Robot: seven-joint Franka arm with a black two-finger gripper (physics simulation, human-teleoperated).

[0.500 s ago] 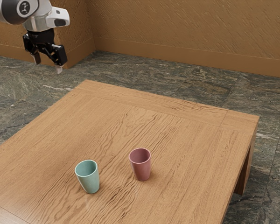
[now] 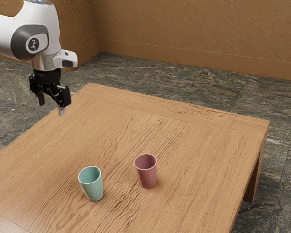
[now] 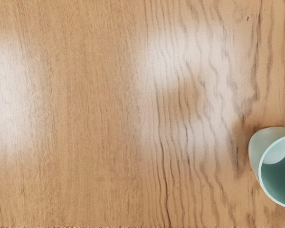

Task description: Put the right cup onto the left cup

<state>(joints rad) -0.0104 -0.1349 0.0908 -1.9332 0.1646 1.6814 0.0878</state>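
In the exterior view, the gripper point(image 2: 51, 105) is seen up high, its two fingers wide apart, with no cup between them. On the table point(image 2: 199, 141), the green cup point(image 2: 93, 189) and the pink cup point(image 2: 146, 177) are stood upright, near each other but not touching. Which one is meant by "right" cannot be told for sure.

In the wrist view, the green cup's round, open top is seen. Both cups look light, hard and smooth, so they may slip or be tipped. The moved cup is best held by its sides, below the rim, and kept straight.
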